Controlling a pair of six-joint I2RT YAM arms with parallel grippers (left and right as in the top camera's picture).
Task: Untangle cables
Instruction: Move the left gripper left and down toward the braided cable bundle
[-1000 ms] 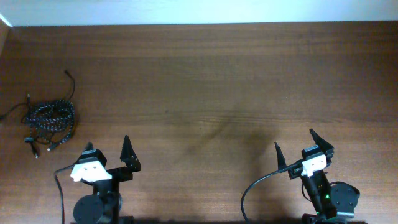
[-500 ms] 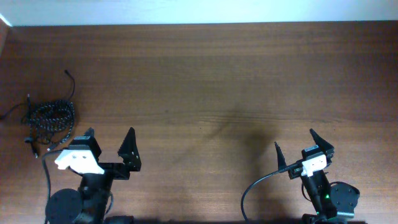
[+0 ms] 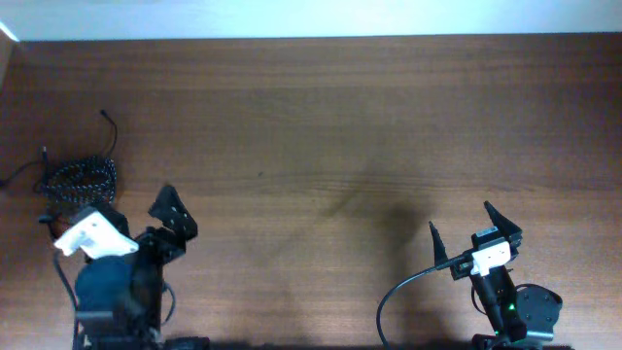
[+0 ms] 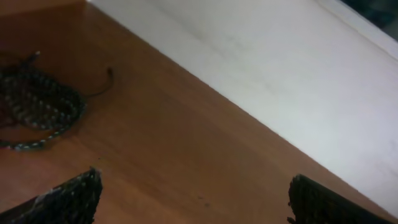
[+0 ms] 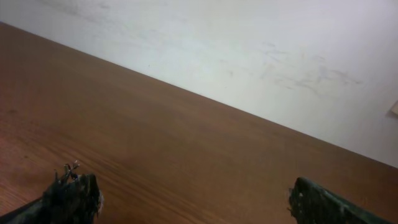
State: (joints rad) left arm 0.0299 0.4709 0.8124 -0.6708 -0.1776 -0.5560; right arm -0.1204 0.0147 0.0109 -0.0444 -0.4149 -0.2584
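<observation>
The cables (image 3: 76,180) lie in one tangled coil at the table's left edge, a speckled braided cord with a thin black cord (image 3: 109,126) trailing toward the back. In the left wrist view the cables (image 4: 38,107) sit at upper left, ahead of the fingers. My left gripper (image 3: 136,202) is open just right of and nearer than the coil, angled toward it, with nothing between its jaws. My right gripper (image 3: 460,217) stands open over bare wood at the near right, far from the cables. The right wrist view shows my right gripper (image 5: 193,196) over bare table only.
A white wall (image 3: 311,17) runs along the table's far edge. A thick black lead (image 3: 394,297) loops from the right arm's base. The table's left edge (image 3: 6,58) lies close beside the coil.
My left arm has swung to the left and turned toward the coil of cables, jaws still open. The right arm and the cables have not moved.
</observation>
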